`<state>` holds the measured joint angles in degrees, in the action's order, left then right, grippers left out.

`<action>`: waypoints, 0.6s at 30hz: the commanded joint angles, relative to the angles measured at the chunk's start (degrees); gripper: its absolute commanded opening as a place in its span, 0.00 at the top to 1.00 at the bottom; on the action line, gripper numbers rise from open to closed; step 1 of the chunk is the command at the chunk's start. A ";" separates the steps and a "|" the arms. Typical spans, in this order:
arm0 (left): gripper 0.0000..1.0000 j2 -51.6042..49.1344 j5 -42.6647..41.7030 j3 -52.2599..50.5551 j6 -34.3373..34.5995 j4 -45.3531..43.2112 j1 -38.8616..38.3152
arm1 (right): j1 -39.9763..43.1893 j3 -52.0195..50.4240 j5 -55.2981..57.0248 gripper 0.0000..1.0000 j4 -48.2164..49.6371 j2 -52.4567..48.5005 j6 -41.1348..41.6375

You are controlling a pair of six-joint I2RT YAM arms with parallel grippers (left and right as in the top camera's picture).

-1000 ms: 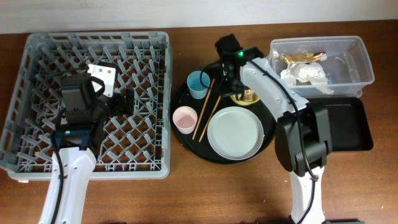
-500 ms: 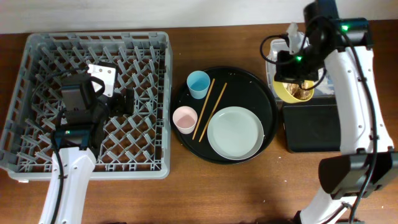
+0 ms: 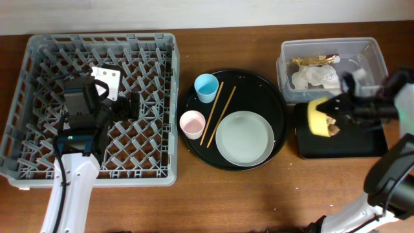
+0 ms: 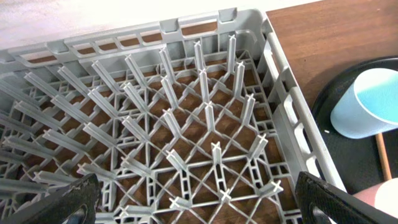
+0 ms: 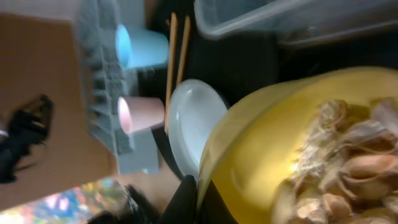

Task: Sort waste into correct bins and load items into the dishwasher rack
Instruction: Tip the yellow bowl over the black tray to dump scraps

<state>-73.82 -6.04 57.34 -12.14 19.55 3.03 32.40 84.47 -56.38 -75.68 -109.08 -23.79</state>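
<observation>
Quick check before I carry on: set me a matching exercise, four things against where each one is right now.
Things
1. yellow bowl
2. light-blue cup
3. gold-brown wrapper
4. left claw

Places
A. in the clear tub
B. open, above the dishwasher rack
C. on the round black tray
D. tipped in the right claw, over the shallow black tray

Pairs: 1-D, 2-C, 3-A, 4-B
</observation>
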 commanded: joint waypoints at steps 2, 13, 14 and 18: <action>0.00 0.44 -0.61 1.01 0.92 -0.11 0.24 | 7.21 -7.34 -15.17 0.96 5.09 -0.04 -3.89; 0.00 0.44 -0.63 1.01 0.94 -0.11 0.24 | 12.35 -10.29 -32.54 0.96 5.49 -0.04 -2.43; 0.00 0.44 -0.61 1.01 0.92 -0.11 0.24 | 12.68 -10.29 -32.54 0.96 5.46 -0.04 -1.57; 0.00 0.44 -0.63 0.98 0.92 -0.11 0.24 | 14.62 -10.29 -32.54 0.96 5.44 -0.04 4.90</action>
<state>-73.82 -6.02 57.34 -12.14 19.55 3.05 45.87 74.54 -85.91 -70.19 -109.10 -23.24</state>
